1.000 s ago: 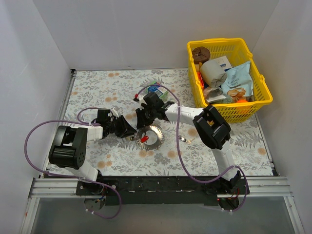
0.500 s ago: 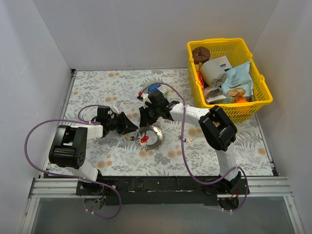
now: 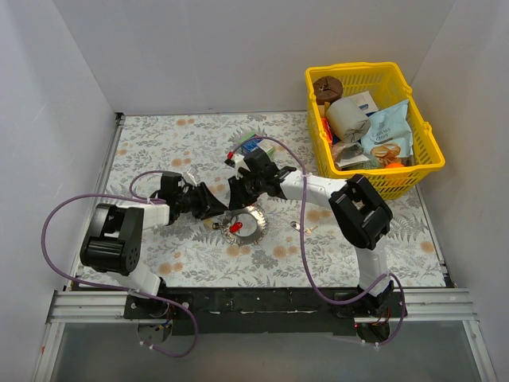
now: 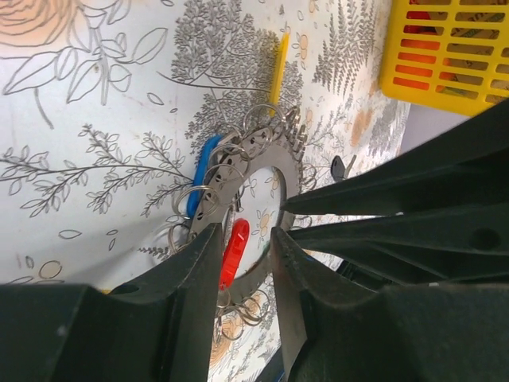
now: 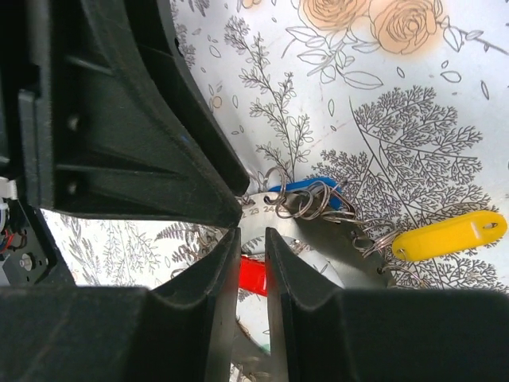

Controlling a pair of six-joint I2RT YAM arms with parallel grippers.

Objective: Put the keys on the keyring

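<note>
Keyring (image 3: 246, 220) lies flat near the middle of the flowered table (image 3: 151, 147), with both arms bent low over it. Of the keys, the red key (image 4: 233, 251) rests on the ring's band. The blue key (image 4: 202, 181) and the yellow key (image 4: 279, 57) sit at its toothed rim among small wire loops. A dark key (image 4: 338, 168) lies loose just beyond the ring.

The left gripper (image 4: 242, 239) hovers at the ring's back-left rim, clear of the red key, with a narrow gap between its fingers. The right gripper (image 5: 252, 239) comes in from the opposite side, fingers likewise only slightly apart, tips at the rim beside the red key. Whether the right pair is actually biting on metal cannot be told.

The step in hand appears to be fixing the red key to the ring. To do it well, one gripper should pin the band flat and hold it there. The other should take the key by its coloured head rather than by a wire loop (the loops look springy and easy to snag). Moves ought to be small, since the two sets of fingertips are nearly touching.

A yellow basket (image 3: 359, 70) stands at the far right of the table, well apart from the ring. It holds a brown disc (image 3: 327, 86), a pale roll (image 3: 347, 118), a blue-and-white packet (image 3: 390, 127) and other packs too jumbled to name; no key shows in it. A blue-green carton (image 3: 253, 146) stands on the table just behind the right gripper.
</note>
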